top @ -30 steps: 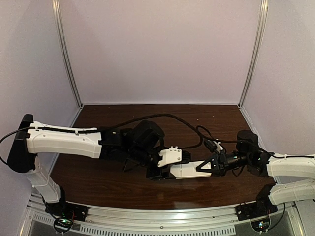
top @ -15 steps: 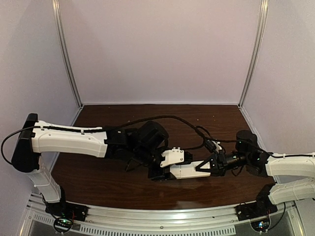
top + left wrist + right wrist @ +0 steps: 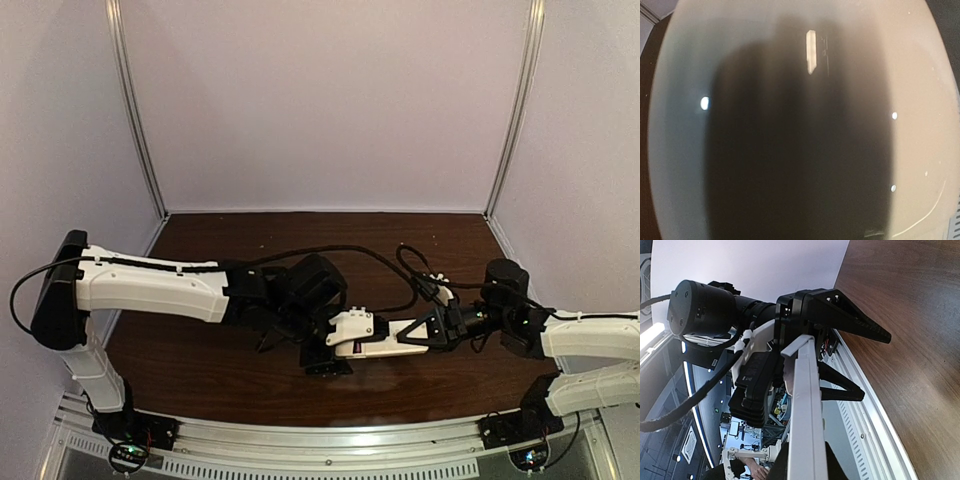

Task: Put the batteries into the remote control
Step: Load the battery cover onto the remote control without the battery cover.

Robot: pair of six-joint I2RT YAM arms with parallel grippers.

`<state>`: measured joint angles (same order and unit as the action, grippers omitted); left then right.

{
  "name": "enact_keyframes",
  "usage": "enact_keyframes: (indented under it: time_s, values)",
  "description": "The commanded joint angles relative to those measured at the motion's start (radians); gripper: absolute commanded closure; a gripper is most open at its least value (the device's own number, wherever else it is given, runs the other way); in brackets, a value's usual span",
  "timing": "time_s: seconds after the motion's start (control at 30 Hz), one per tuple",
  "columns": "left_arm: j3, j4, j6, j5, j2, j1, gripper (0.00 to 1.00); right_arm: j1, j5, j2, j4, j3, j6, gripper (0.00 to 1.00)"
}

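Observation:
The white remote control (image 3: 378, 341) is held level above the table. My right gripper (image 3: 408, 335) is shut on its right end. In the right wrist view the remote (image 3: 806, 405) runs edge-on up from between my right gripper's jaws (image 3: 807, 462). My left gripper (image 3: 325, 358) is at the remote's left end. In the right wrist view the left gripper (image 3: 874, 366) has its two black fingers spread apart beside that end, with nothing between the tips. The left wrist view shows only a blurred pale surface (image 3: 920, 100) with a dark shadow. I cannot make out the batteries.
The dark wooden table (image 3: 200, 360) lies below both arms. A black cable (image 3: 380, 262) loops over it behind the grippers. The metal front rail (image 3: 330, 440) runs along the near edge and shows in the right wrist view (image 3: 870, 410). Pale walls close off the back and sides.
My left gripper has opened wider at the remote's left end. My right gripper has lifted the remote slightly.

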<state>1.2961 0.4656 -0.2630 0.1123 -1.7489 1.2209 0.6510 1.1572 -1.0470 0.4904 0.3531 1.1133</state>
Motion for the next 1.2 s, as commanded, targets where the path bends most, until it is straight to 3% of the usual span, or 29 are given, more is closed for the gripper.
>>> enact_keyframes:
  time_s: [0.0, 0.1, 0.23, 0.67, 0.87, 1.17]
  values:
    - [-0.013, 0.008, 0.025, -0.015, 0.021, -0.013, 0.24, 0.011, 0.043, 0.022, 0.062, 0.027, -0.049, 1.0]
    - [0.007, 0.009, 0.037, -0.039, 0.012, -0.013, 0.25, 0.01, 0.024, 0.012, 0.026, 0.03, -0.065, 1.0]
    - [0.054, 0.032, 0.058, -0.068, -0.016, -0.013, 0.27, 0.01, 0.022, -0.011, 0.152, 0.008, 0.028, 1.0]
    - [0.185, 0.126, 0.082, -0.169, -0.11, 0.008, 0.27, 0.012, 0.012, -0.057, 0.284, -0.013, 0.119, 1.0]
    - [0.21, 0.174, 0.081, -0.216, -0.167, 0.012, 0.27, 0.012, 0.018, -0.059, 0.463, -0.04, 0.239, 1.0]
    - [0.204, 0.2, 0.064, -0.174, -0.204, 0.02, 0.21, 0.013, 0.021, -0.116, 0.757, -0.07, 0.423, 1.0]
